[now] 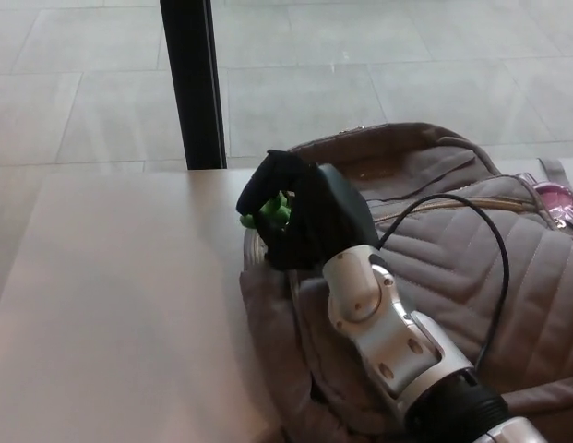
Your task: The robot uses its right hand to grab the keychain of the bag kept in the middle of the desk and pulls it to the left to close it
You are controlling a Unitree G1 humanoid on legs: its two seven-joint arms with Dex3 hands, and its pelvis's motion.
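we see the right hand (288, 220) at the left end of the grey quilted backpack (507, 277), right where the bag's edge meets the bare desk (120, 314). its black fingers are clenched around a small bright green keychain (272, 210), which pokes out on the hand's left side; the fingers hide most of it. the backpack lies flat on the desk, filling the middle and right of the view, its top edge toward the far side. a thin gold zip line (452, 201) runs along the upper part of the bag from the right toward the hand; we cannot tell whether the opening under the hand is fully shut. the silver forearm (383, 328) comes in from the lower right across the bag's front panel, and a black cable (501, 268) loops above the quilting beside it. a pink object (555, 197) peeks out at the right edge, just beside the bag. beyond the desk a black post (196, 83) stands on the pale tiled floor (378, 74).
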